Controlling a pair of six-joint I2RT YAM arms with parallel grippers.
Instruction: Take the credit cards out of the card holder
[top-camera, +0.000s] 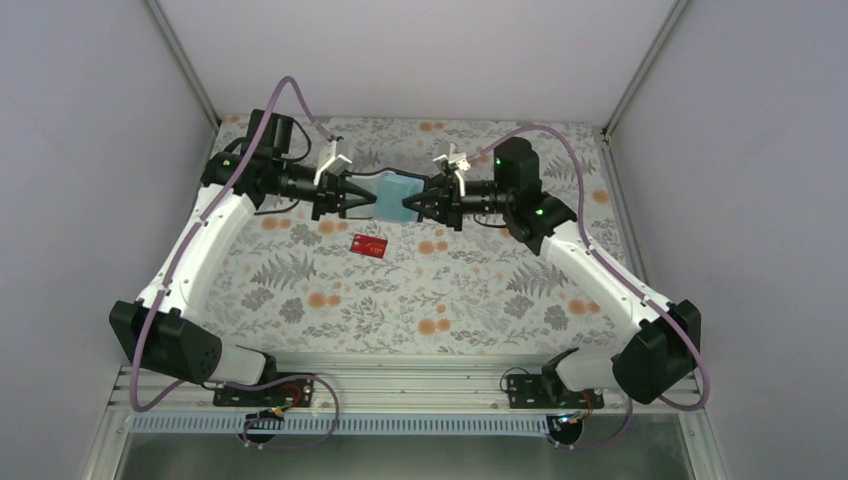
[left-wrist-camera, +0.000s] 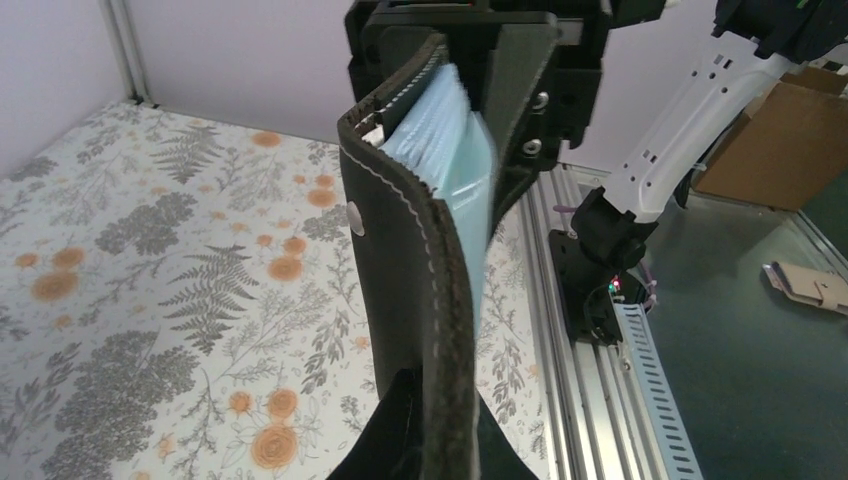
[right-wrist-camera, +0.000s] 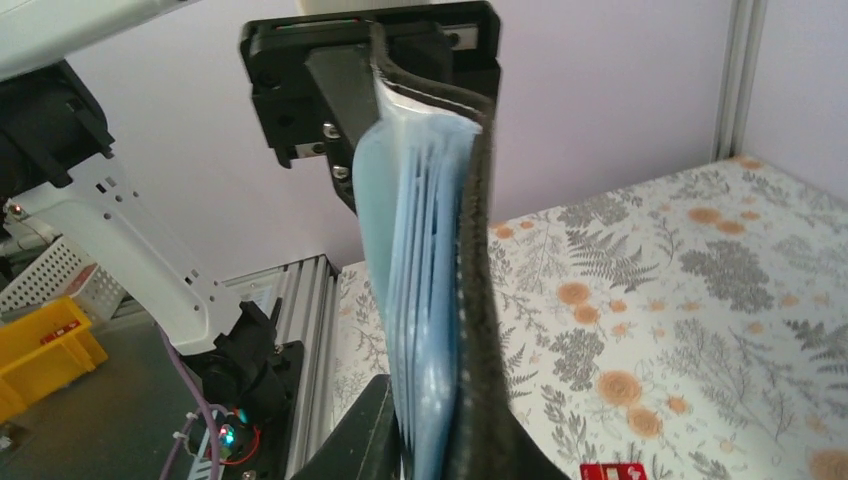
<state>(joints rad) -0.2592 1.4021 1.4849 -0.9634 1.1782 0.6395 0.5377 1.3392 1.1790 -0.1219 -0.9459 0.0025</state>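
Observation:
The card holder hangs in the air between both grippers, spread open, its pale blue inner pockets facing up. My left gripper is shut on its left end and my right gripper is shut on its right end. The left wrist view shows the holder's black stitched leather edge with blue sleeves behind it. The right wrist view shows the blue pocket layers beside the black edge. The red card lies flat on the table below the holder and shows in the right wrist view. The teal and blue cards cannot be told apart from the pockets.
The floral tablecloth covers the table. White walls enclose the back and sides. An aluminium rail with both arm bases runs along the near edge.

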